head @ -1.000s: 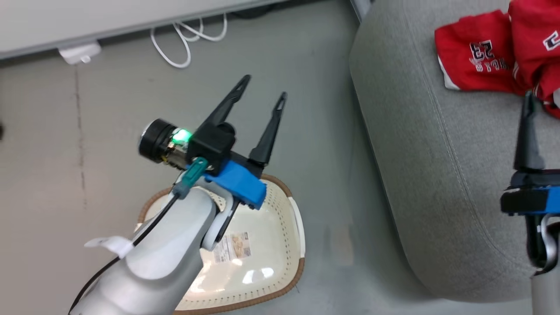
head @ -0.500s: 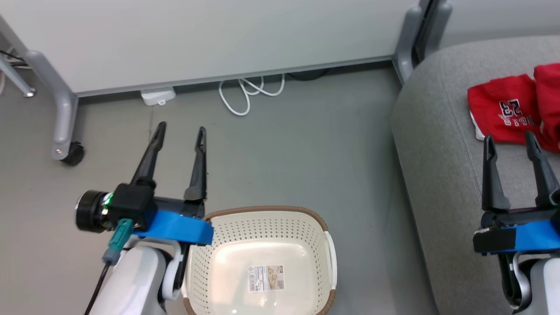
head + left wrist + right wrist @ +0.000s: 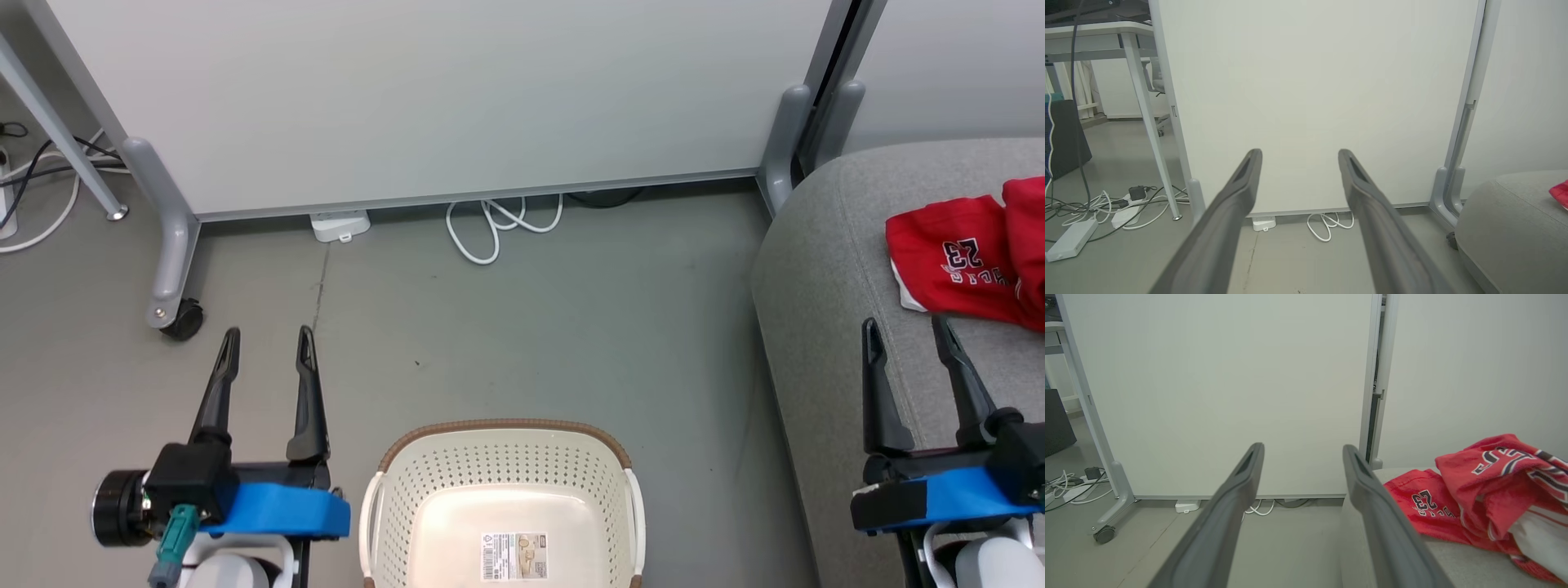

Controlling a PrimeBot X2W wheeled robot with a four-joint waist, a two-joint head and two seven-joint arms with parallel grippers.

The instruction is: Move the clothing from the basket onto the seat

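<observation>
Clothing (image 3: 955,261) rests on the seat (image 3: 816,327), upper right. Left tool (image 3: 269,335) and right tool (image 3: 904,322) stand spread, empty; the right, swinging nearby, could snag fabric.

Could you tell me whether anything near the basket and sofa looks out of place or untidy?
Nothing looks damaged or spilled. On the sofa, the lettered red garment sits in a crumpled heap against the red garment marked 23. A white cable lies in loose loops on the floor by the partition. The basket stands upright.

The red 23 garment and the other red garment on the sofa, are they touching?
Touching. The right wrist view shows the lettered garment bunched over the edge of the 23 garment, no gap.
</observation>
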